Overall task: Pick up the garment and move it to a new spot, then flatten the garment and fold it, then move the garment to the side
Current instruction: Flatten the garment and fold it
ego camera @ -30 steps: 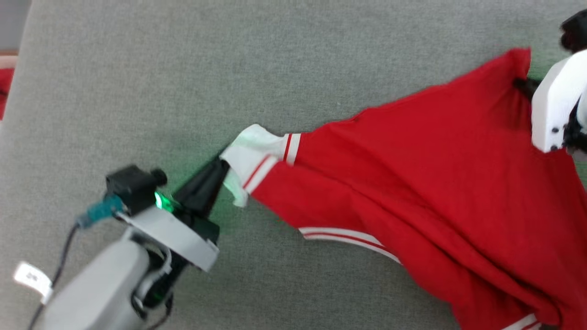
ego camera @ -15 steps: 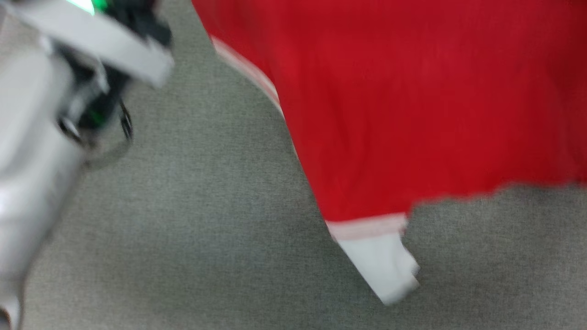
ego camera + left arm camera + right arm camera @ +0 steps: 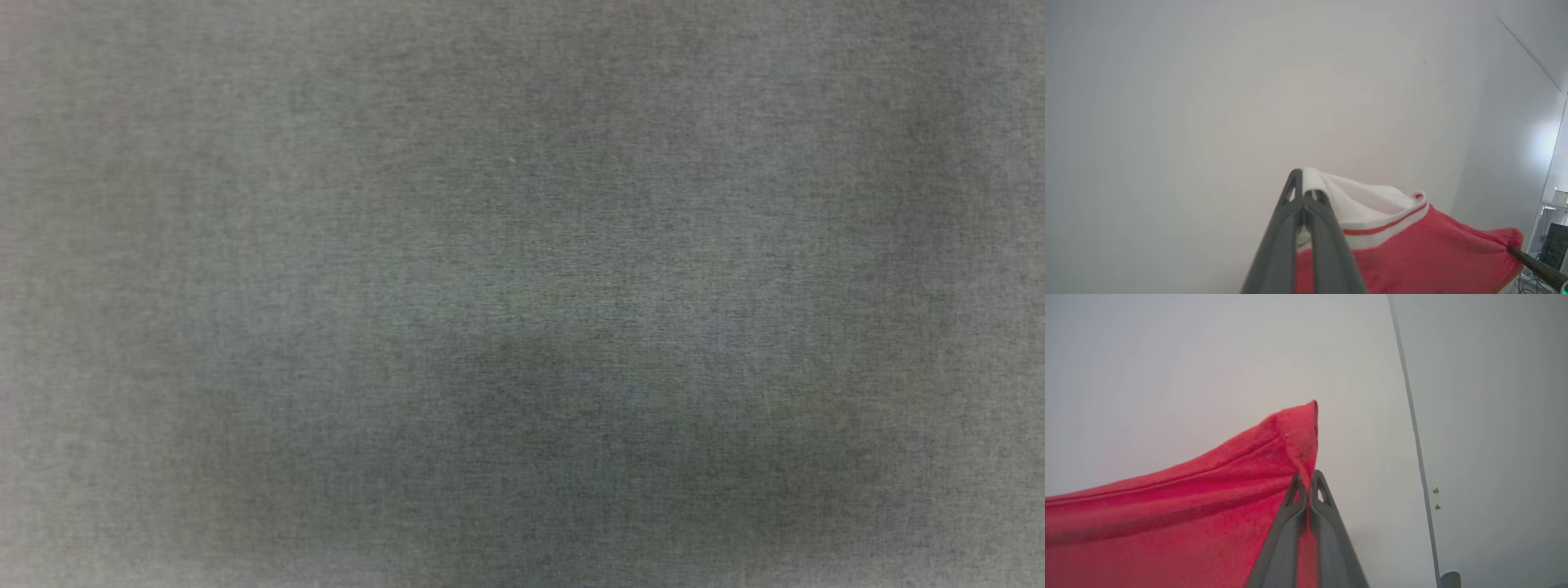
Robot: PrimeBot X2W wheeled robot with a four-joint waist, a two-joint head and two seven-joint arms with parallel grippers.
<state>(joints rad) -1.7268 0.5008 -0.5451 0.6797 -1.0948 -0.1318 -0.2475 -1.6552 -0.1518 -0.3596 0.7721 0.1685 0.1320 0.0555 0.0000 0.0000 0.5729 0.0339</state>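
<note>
Grey surface (image 3: 522, 245) bare now: we are lifting the garment (image 3: 1412, 253).
Left pincer (image 3: 1303, 196) and right pincer (image 3: 1308, 486) are clamping it, cloth peeking past their tips.

Dim, blurry head view with soft shadow; bright, washed-out wrist views.

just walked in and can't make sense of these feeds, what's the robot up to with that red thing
The robot is holding the garment up between both arms. The left gripper is shut on its white sleeve end, and the right gripper is shut on a red corner, so the cloth spans between them before a pale wall. The head view looks at the grey surface.
</note>
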